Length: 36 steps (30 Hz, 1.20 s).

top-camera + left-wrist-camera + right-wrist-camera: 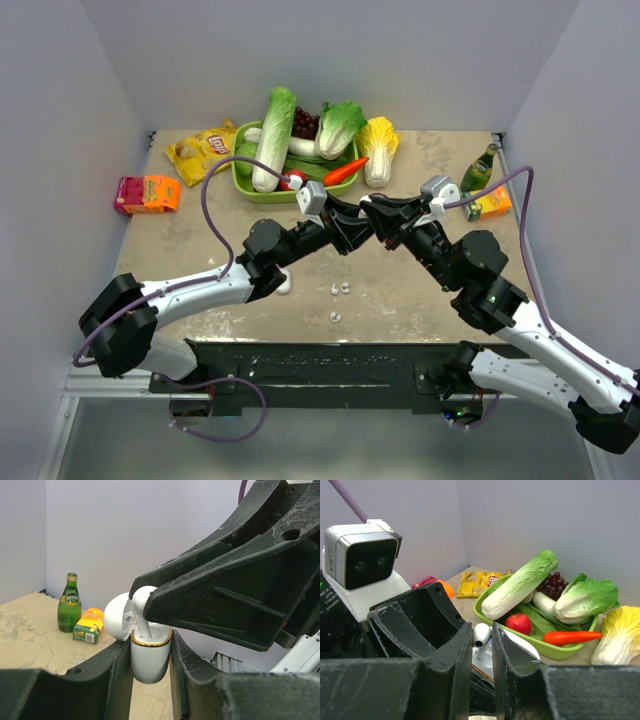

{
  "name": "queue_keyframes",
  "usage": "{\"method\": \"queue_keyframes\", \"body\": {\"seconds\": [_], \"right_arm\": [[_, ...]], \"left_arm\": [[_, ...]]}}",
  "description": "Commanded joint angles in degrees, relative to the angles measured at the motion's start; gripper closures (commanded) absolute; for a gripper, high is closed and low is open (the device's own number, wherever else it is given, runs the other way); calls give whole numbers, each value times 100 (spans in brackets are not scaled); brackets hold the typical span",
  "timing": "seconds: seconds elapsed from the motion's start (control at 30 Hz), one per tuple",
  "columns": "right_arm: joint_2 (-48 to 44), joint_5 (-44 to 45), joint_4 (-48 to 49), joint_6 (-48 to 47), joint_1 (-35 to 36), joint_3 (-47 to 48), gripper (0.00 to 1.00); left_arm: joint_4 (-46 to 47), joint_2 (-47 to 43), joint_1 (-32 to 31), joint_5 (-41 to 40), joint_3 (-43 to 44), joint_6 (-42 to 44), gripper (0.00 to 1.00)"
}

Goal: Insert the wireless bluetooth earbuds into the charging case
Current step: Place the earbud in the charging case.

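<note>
My left gripper [150, 646] is shut on the white charging case [150, 662], held upright above the table with its lid [116, 618] swung open. My right gripper [482, 631] is shut on the head of a white earbud [481, 635], right above the case [486, 664]. The earbud [142, 611] has its stem reaching down into the case's opening. In the top view both grippers, left [352, 233] and right [378, 222], meet tip to tip over the table's middle. Small white pieces [341, 289] lie on the table below them; what they are I cannot tell.
A green basket [240, 182] of vegetables and fruit stands at the back, with a yellow chips bag [203, 150] to its left. A red and orange box [146, 194] lies at the left edge. A green bottle [479, 168] and a juice carton [492, 203] stand at the right.
</note>
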Motion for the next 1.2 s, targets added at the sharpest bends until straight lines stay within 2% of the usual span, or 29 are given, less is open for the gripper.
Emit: {"method": "queue_keyframes", "body": {"seconds": [0.0,0.4,0.63,0.83,1.17], "right_arm": [[-45,-80,-192,106,58,104,76],[-80,324,-236,343,58,280,59],[25,580,-323,738,58,570,44],[227,799,-438,924,49,921,40],[157,852,-394,1038,41,869,39]], "left_arm": [[353,-48,46,-44,354,107,100],[371,-31,46,-18,302,80,100],[432,-22,46,-53,196,54,100],[512,-39,46,-53,91,36,100],[564,-110,90,-71,-32,37,100]]}}
